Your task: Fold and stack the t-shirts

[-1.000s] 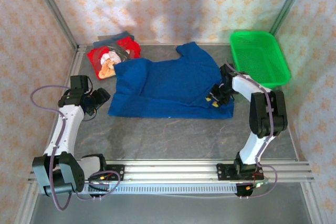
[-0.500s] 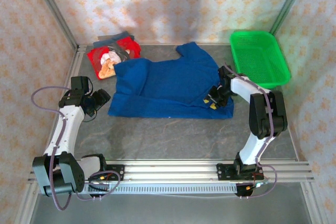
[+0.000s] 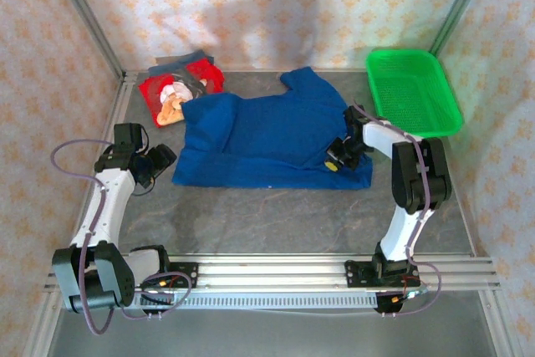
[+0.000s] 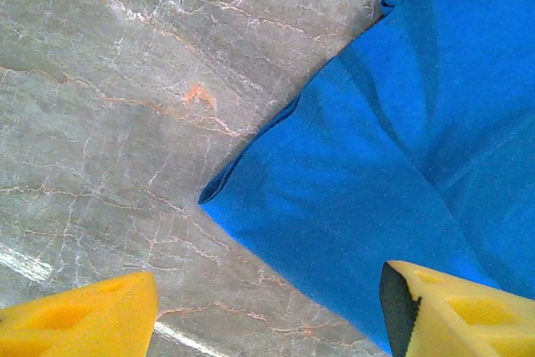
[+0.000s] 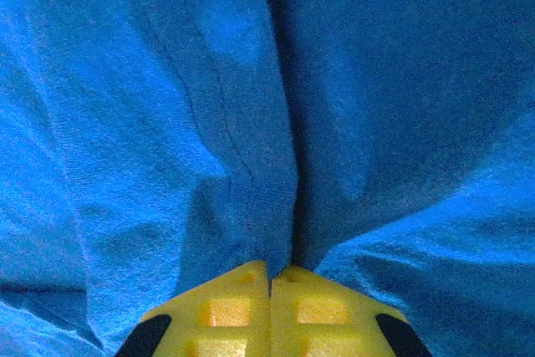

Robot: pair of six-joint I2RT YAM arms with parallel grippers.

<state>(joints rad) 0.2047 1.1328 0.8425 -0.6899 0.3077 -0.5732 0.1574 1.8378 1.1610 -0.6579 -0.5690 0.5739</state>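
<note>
A royal-blue t-shirt (image 3: 267, 135) lies spread on the grey table, plain face up. My right gripper (image 3: 337, 156) is shut on a pinched fold of this blue shirt (image 5: 251, 165) near its right edge; the yellow fingertips (image 5: 230, 311) meet with cloth between them. At the shirt's near-left corner (image 4: 251, 198) my left gripper (image 3: 160, 156) stands open, its yellow fingers (image 4: 84, 319) wide apart above bare table. A red teddy-bear-print t-shirt (image 3: 171, 94) sits folded at the back left on darker folded ones (image 3: 180, 63).
A green mesh basket (image 3: 414, 89) stands at the back right. Patterned walls close in the table (image 3: 276, 215) on three sides. Bare marble surface (image 4: 109, 81) stretches in front of the shirt.
My right gripper has just closed on the shirt near its right edge. The left arm has barely moved.
</note>
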